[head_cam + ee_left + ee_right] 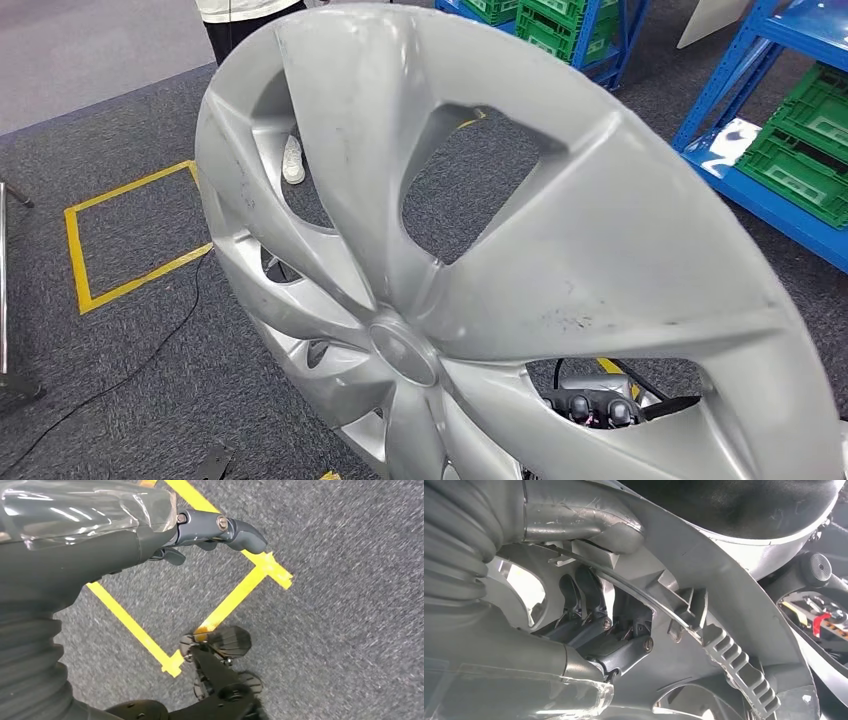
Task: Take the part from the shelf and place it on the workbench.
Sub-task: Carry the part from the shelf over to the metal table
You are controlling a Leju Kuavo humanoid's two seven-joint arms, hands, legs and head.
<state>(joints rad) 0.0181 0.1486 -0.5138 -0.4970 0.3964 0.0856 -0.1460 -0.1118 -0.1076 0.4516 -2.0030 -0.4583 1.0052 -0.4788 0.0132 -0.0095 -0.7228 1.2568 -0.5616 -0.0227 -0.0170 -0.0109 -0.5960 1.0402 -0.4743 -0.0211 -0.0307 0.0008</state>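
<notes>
A dark grey carpet floor (120, 340) fills the lower and left parts of the head view. A square outline of yellow tape (110, 250) lies on it at the left of the frame. A thin black cable (150, 350) runs across the carpet toward the lower left. Blue shelf racks (760, 190) stand on it at the upper right, holding green crates (800, 150). A person's white shoe (293, 160) rests on the carpet near the top centre.

We see a silver hubcap (520, 270) scuffed with dark specks, over grey speckled carpet (120, 380) marked with yellow tape (75, 255). Blue shelving (770, 190) carries green crates (805, 155). A person's shoe (293, 160) is white. Our left hand (210, 535) is dark grey; our right hand (594, 625) is grey too.
</notes>
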